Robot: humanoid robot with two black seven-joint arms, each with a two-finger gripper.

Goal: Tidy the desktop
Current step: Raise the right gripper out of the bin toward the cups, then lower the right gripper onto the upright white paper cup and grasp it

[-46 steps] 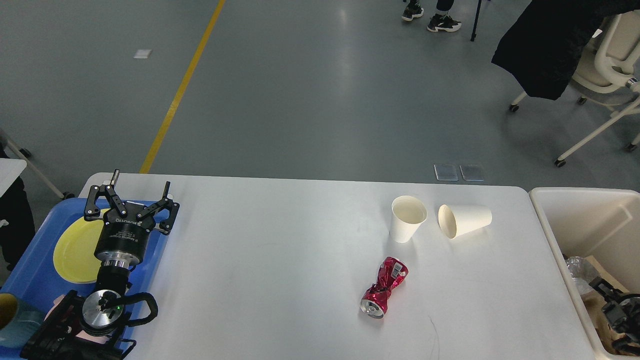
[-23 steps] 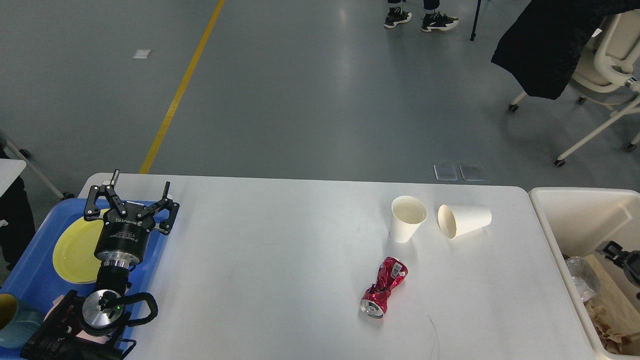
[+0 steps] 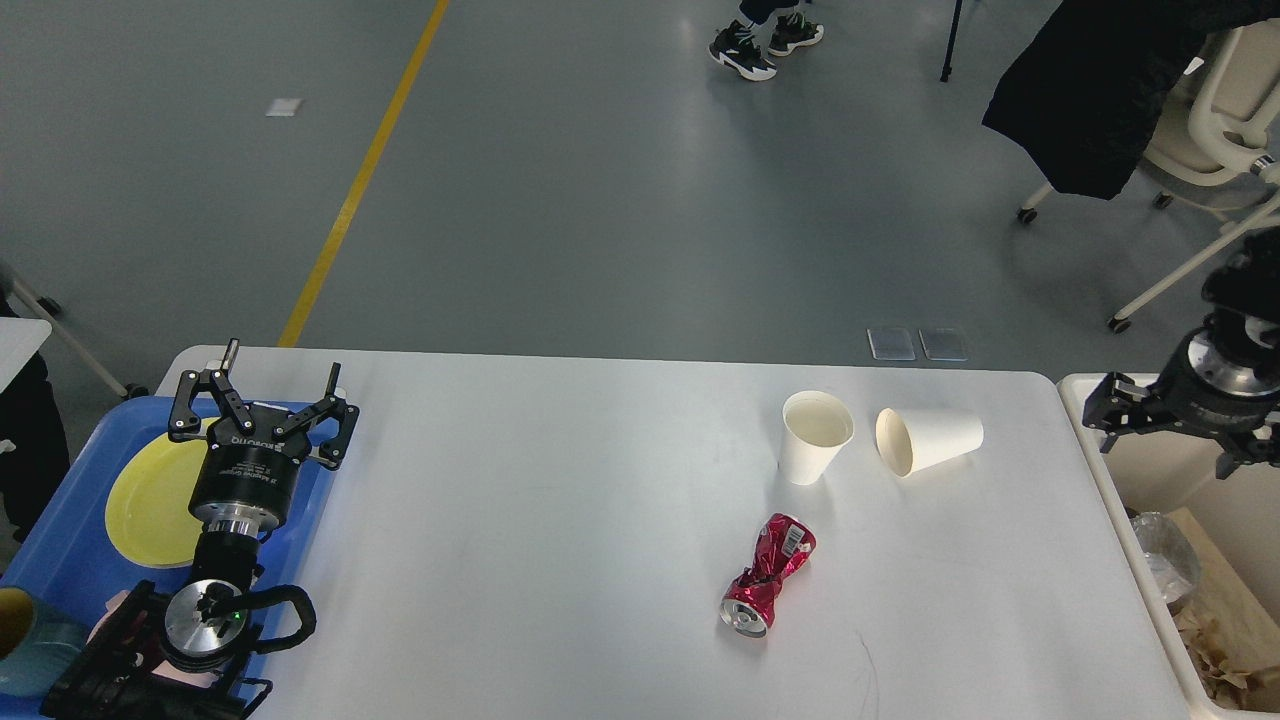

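A: Left end effector (image 3: 262,397)?

B: Fingers spread wide apart, nothing between them. It sits over the far right corner of the blue tray (image 3: 60,520), beside the yellow plate (image 3: 150,505) lying in that tray.

A: Right end effector (image 3: 1165,425)?

B: At the right edge of view, above the far-left rim of the cream bin (image 3: 1110,470). Dark and partly cut off by the frame; its fingers are apart, and nothing shows in them.

A: And the tabletop (image 3: 560,520)?

B: White, rounded corners, filling the middle of the view between tray and bin. On its right half: one paper cup (image 3: 815,437) standing upright, a second paper cup (image 3: 928,440) just beside it, tipped on its side with the mouth facing left. Nearer to me, a crushed red can (image 3: 768,575) lying down, apart from both cups.

A: Inside the bin?

B: Crumpled brown paper (image 3: 1225,640) and a clear plastic scrap (image 3: 1165,560).

A: Tray's near corner?

B: A teal mug (image 3: 30,645), partly cut off.
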